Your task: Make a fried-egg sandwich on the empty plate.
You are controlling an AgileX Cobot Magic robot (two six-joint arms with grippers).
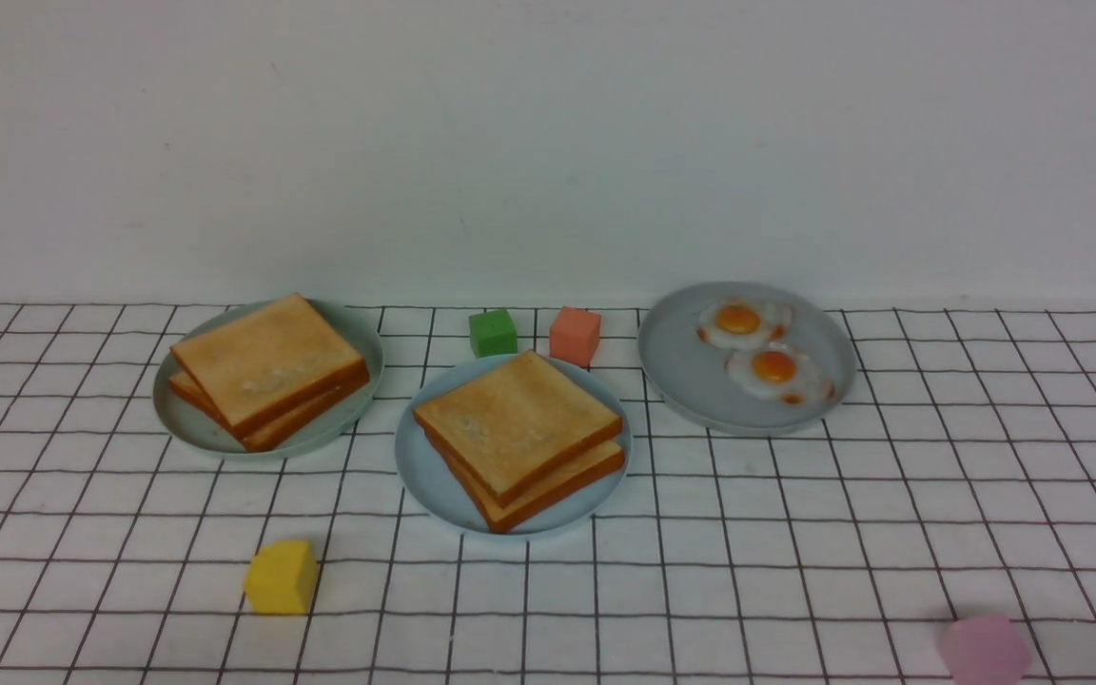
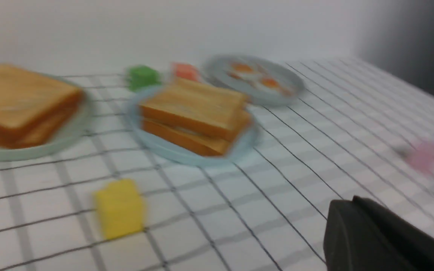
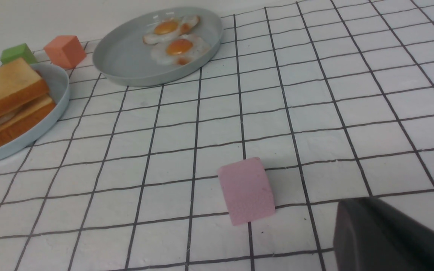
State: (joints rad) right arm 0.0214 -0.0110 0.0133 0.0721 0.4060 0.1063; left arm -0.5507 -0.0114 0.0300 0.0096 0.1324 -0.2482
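I read the build as essentially complete: the fried-egg sandwich [image 1: 519,438] sits on the sky-blue plate [image 1: 420,476] at centre, between the grey-green plate [image 1: 188,433] of spare toast and the grey plate [image 1: 691,381] holding two smaller eggs, with a pale layer, probably the fried egg [image 3: 2,119], just visible between its slices in the right wrist view. Both grippers are fully closed, hold nothing, and are well clear of the plates. I judge that nothing remains except a check that the top slice sits square.
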